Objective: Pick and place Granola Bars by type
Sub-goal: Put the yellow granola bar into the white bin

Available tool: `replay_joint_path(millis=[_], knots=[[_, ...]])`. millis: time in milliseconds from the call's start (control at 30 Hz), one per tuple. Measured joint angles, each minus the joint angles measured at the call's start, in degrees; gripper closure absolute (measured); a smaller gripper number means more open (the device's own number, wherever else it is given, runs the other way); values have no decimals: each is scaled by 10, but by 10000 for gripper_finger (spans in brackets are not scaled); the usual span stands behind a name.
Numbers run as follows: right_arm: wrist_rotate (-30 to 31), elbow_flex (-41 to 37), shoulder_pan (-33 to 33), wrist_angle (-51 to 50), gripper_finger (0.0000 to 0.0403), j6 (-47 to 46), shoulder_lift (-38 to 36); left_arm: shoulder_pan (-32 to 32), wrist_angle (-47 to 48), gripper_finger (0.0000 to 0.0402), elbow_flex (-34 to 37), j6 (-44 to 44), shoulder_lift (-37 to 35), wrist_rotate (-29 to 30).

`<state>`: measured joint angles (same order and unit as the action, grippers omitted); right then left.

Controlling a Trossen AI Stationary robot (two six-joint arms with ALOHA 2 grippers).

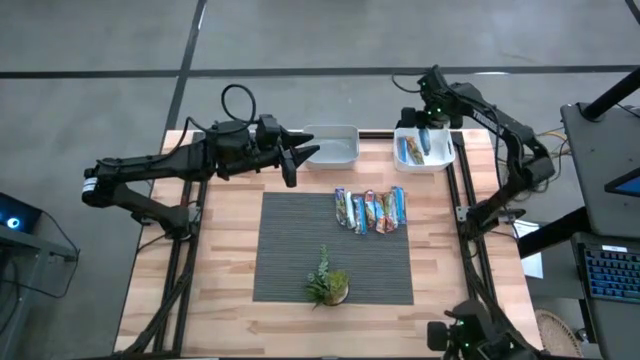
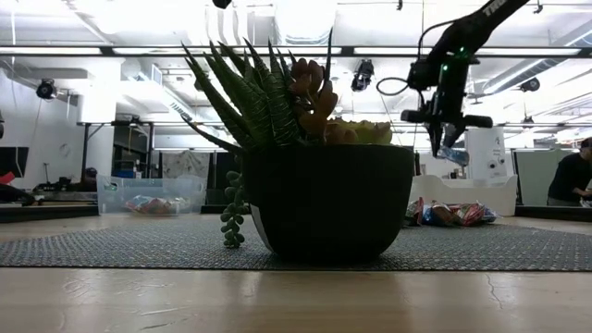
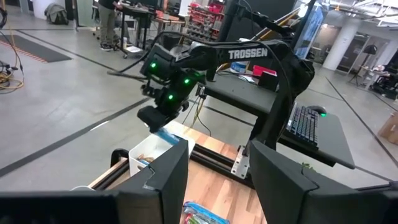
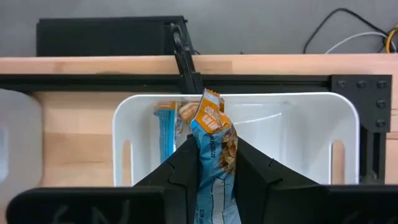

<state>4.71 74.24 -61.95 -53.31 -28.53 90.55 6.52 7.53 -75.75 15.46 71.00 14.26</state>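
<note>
My right gripper (image 4: 213, 163) hovers over the white bin (image 4: 292, 124) at the table's far right, shut on a blue-wrapped granola bar (image 4: 211, 143). Two more bars lie in that bin. A row of several granola bars (image 1: 371, 210) rests flat on the grey mat (image 1: 290, 240). My left gripper (image 1: 300, 158) stays level and open beside the clear bin (image 1: 335, 146), with nothing between its fingers (image 3: 168, 180). In the high view the clear bin (image 2: 153, 195) holds no bars. My right gripper pinches the blue bar's two flat faces (image 4: 215, 167) between its two fingers. The fingers slant steeply down from above and lie along the bar. The bar's orange-printed end (image 4: 210, 111) sticks out past the fingertips. The bar (image 2: 450, 153) hangs clear above the white bin (image 2: 462, 194).
A small potted plant (image 1: 327, 286) stands on the mat's near edge and fills the middle of the low view (image 2: 314, 185). Black rails (image 4: 249, 81) run along the table's far edge behind the bins. A desk with a keyboard (image 1: 610, 270) stands off the table's right.
</note>
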Motion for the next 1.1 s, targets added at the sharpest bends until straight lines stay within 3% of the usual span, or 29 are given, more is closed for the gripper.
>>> replay_joint_path(millis=[433, 1100], knots=[[-5, -2, 0, -7, 335, 0, 74, 0, 3, 248, 0, 0, 0, 0], [-6, -5, 1, 0, 324, 0, 77, 0, 14, 248, 0, 0, 0, 0]])
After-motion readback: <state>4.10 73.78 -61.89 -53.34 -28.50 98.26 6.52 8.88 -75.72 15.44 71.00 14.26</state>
